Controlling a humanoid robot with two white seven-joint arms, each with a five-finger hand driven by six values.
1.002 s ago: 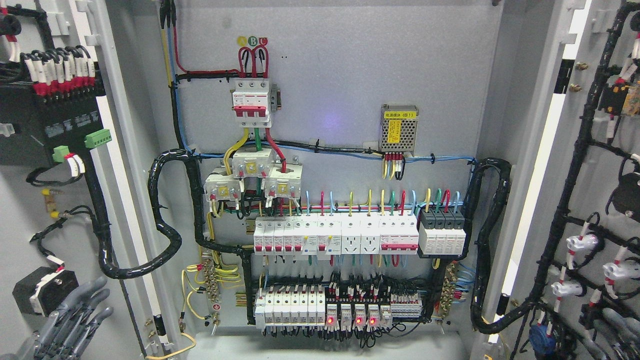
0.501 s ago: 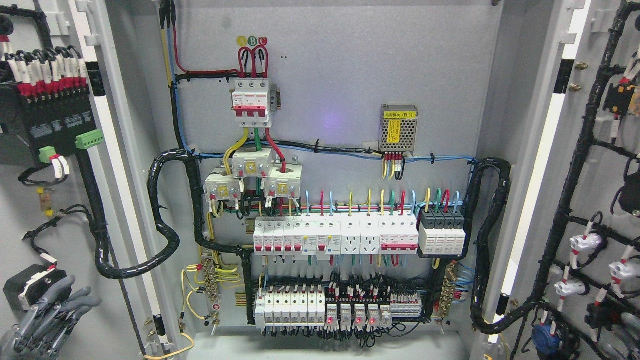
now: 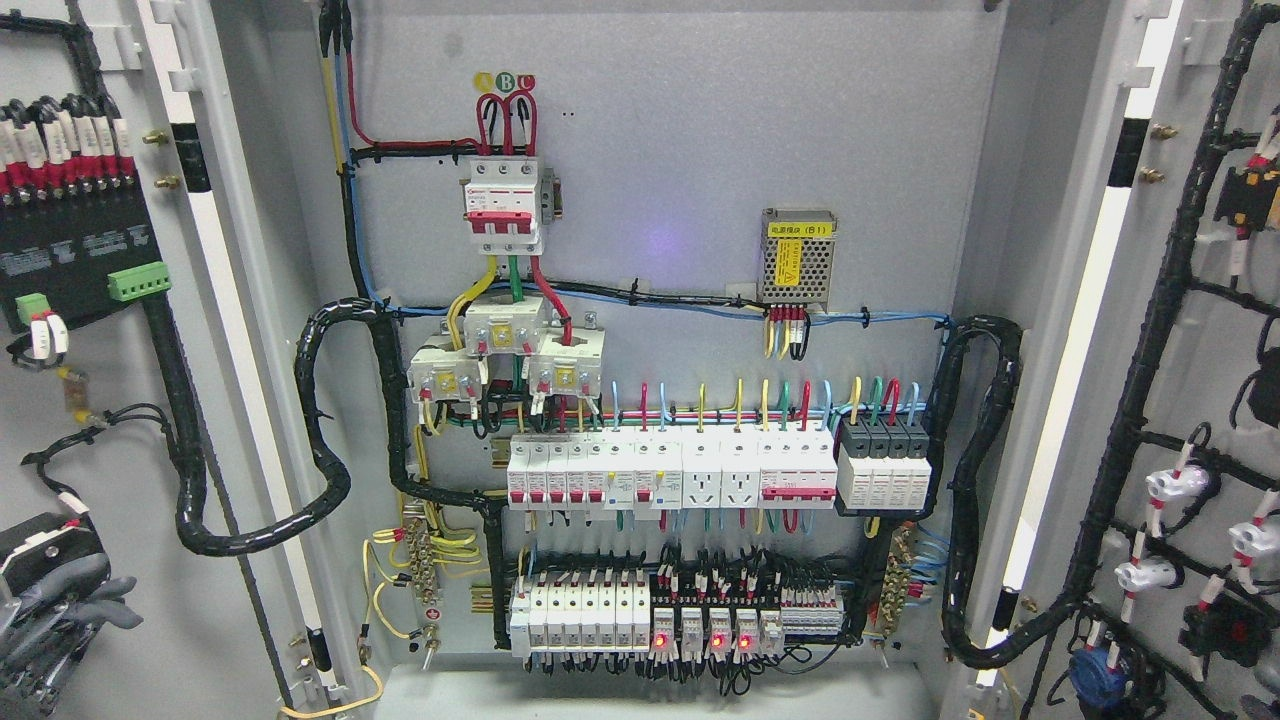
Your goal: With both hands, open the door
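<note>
Grey sheet metal fills the whole view: an electrical cabinet (image 3: 700, 150) stands wide open, its back panel facing the camera. Both doors are swung outward, the left door (image 3: 100, 400) at the picture's left edge and the right door (image 3: 1200, 350) at its right edge, each showing its wired inner face. On the back panel, a black corrugated cable loom (image 3: 320, 440) loops from the left door into the cabinet, and another loom (image 3: 975, 480) curves down the right side. Near the top sits a red-and-white main breaker (image 3: 505, 205) fed by 3 red wires, with 3 white transformer blocks (image 3: 505, 350) below it. A small perforated power supply (image 3: 797, 255) with a yellow label hangs to the right. Lower down runs a row of white breakers and sockets (image 3: 670, 470), and beneath that a row of terminals where 3 red lights (image 3: 717, 640) glow. At the lower left corner the left hand (image 3: 60, 610) lies against the left door's inner face, its grey fingers (image 3: 100, 610) loosely curled beside a black box; whether they grip anything cannot be told. The right hand's fingertips just show at the lower right corner.
</note>
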